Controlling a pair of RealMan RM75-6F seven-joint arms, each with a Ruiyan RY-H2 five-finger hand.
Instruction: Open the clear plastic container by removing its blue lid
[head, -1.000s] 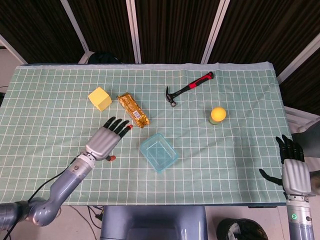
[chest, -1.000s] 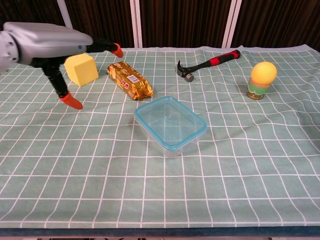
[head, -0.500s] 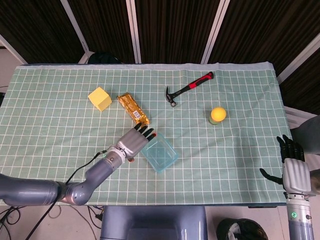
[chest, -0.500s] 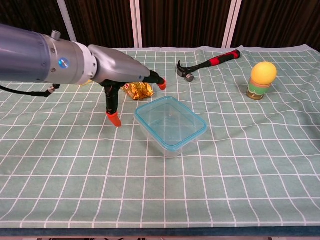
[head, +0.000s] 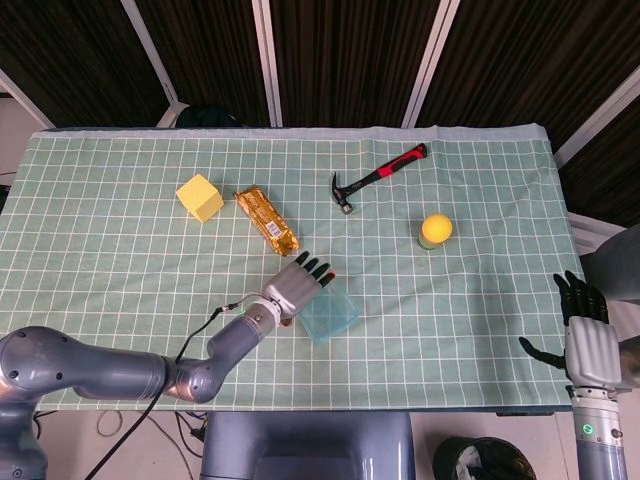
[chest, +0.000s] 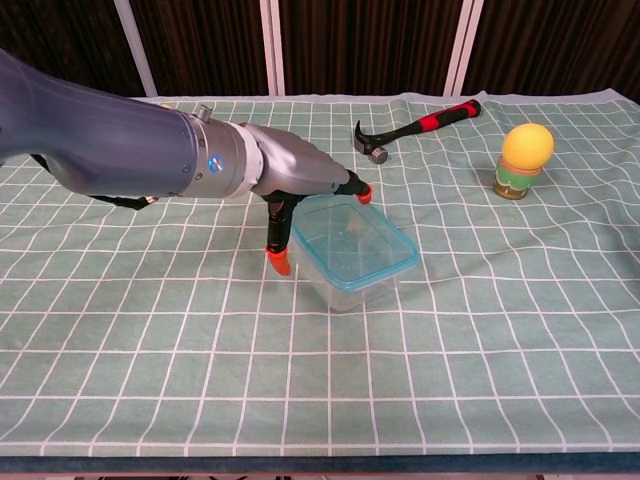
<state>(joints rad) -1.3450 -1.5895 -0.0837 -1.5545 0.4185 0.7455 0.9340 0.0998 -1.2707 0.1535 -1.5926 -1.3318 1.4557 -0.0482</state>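
Note:
The clear plastic container (chest: 358, 262) with its blue lid (chest: 385, 268) on top sits near the table's middle, also seen in the head view as container (head: 335, 316). My left hand (chest: 300, 183) reaches over its left end with fingers spread. The thumb's orange tip (chest: 278, 263) hangs beside the left wall, and another fingertip (chest: 363, 194) lies past the far rim. Whether they touch the box I cannot tell. In the head view the left hand (head: 297, 286) covers the container's far-left part. My right hand (head: 586, 340) hangs spread and empty off the front right corner.
A yellow cube (head: 200, 196) and a gold snack bar (head: 268, 220) lie at back left. A red-handled hammer (chest: 415, 128) lies at the back. A yellow ball on a green cup (chest: 526, 160) stands to the right. The checked green cloth (chest: 480, 350) covers the table.
My left arm swept right from near the yellow cube to the container, and the hand now straddles its left end. The container has shifted slightly right. The right hand stayed put.

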